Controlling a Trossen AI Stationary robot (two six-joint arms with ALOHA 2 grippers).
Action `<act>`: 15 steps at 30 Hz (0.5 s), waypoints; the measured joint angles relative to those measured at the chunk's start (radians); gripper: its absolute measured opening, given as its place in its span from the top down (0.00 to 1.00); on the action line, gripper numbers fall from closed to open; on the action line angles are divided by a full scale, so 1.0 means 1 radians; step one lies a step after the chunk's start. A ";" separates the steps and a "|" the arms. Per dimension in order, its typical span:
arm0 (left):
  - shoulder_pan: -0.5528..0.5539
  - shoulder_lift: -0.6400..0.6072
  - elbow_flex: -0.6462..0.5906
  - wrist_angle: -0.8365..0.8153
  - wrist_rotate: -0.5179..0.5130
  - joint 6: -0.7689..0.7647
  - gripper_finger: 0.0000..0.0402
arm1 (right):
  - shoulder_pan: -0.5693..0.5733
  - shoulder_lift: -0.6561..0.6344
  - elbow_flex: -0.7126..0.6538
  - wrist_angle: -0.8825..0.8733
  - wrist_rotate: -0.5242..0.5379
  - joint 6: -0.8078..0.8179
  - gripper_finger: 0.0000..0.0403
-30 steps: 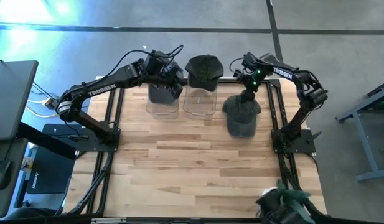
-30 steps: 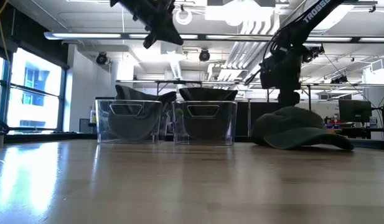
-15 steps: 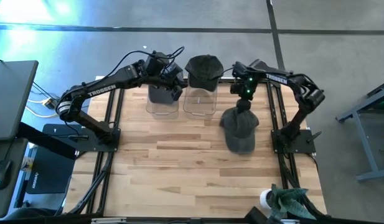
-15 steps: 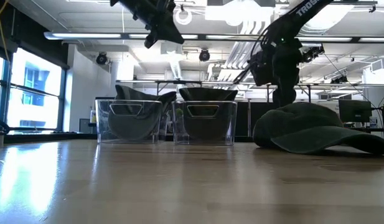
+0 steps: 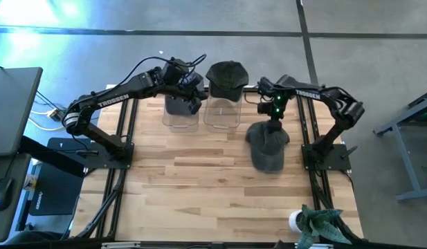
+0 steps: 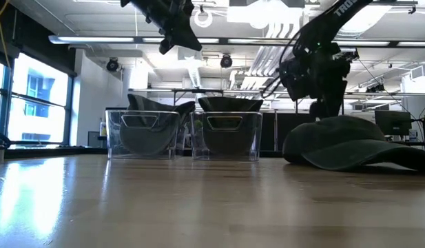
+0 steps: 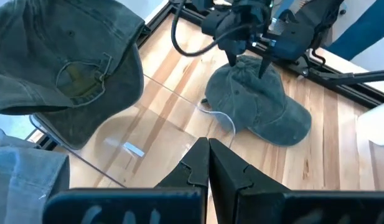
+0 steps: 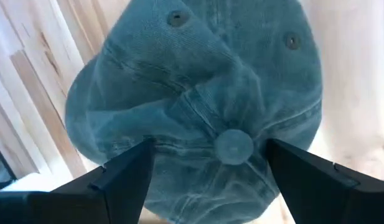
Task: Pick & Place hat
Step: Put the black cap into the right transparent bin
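Note:
A grey-green hat (image 5: 268, 144) lies crown up on the wooden table at the right, its brim toward the near edge. My right gripper (image 5: 273, 119) stands open over it, pointing steeply down. Its fingers straddle the crown around the top button (image 8: 234, 144). Two clear bins (image 5: 180, 116) (image 5: 222, 116) stand at the far edge. A dark hat (image 5: 227, 77) rests on the middle bin's far rim, and another hat (image 6: 153, 114) sits in the left bin. My left gripper (image 5: 192, 93) hangs shut and empty above the left bin. My right gripper comes at the hat's crown (image 7: 248, 78) from above, with one open finger (image 8: 126, 174) on each side of the top button. I cannot tell whether the fingertips touch the cloth. The hat lies flat on the table.
Black frame rails (image 5: 306, 131) run along the table's left and right sides. A greenish bundle (image 5: 320, 221) and a white object (image 5: 295, 221) sit at the near right corner. Bare wood (image 5: 192, 187) stretches across the middle and near part of the table.
My right gripper has swung a little toward the table's near edge over the hat, staying open. The hat has slid toward the near edge and turned, so its brim now reaches farther right in the low view.

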 joint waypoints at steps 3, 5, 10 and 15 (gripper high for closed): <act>0.000 0.000 0.000 -0.003 0.002 0.018 1.00 | 0.016 0.000 -0.041 0.014 -0.025 0.013 0.26; 0.000 0.000 0.000 -0.003 0.003 0.029 1.00 | 0.031 0.000 -0.063 0.016 -0.059 0.022 0.31; 0.000 0.000 0.000 -0.005 0.003 0.051 1.00 | 0.059 0.000 -0.116 0.027 -0.160 0.077 0.57; 0.000 0.000 0.000 -0.005 0.003 0.053 1.00 | 0.075 0.000 -0.112 -0.010 -0.292 0.136 0.92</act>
